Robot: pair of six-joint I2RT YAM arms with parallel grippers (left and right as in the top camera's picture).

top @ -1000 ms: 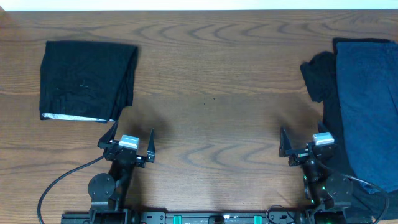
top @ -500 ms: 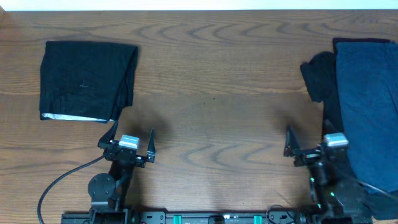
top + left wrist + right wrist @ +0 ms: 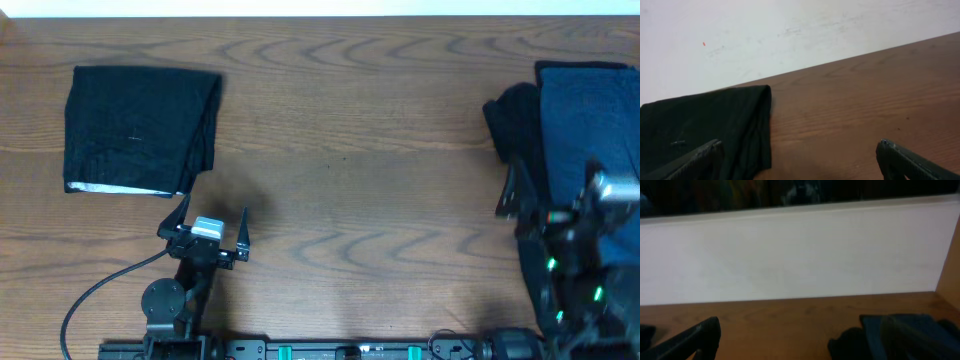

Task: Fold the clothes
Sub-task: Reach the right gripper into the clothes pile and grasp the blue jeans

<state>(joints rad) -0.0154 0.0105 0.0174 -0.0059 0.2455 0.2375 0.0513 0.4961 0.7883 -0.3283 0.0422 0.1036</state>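
So the clothes are split across the worktop. A folded black garment lies flat near the far left corner, with a thin pale strip showing along its near edge. Over at the right edge there's a denim-blue garment running from the far right corner back toward the near edge. A crumpled black garment pokes out from under its left side. The left gripper sits near the near edge, just short of the folded black piece and not touching it. Its jaws are spread wide with nothing between them, and the left wrist view shows that garment's corner just ahead of one finger. The right gripper is over the left side of the pile at the right edge, jaws also wide apart and empty. It's well above the fabric, not touching it. A black cable loops along the near edge by the left arm.
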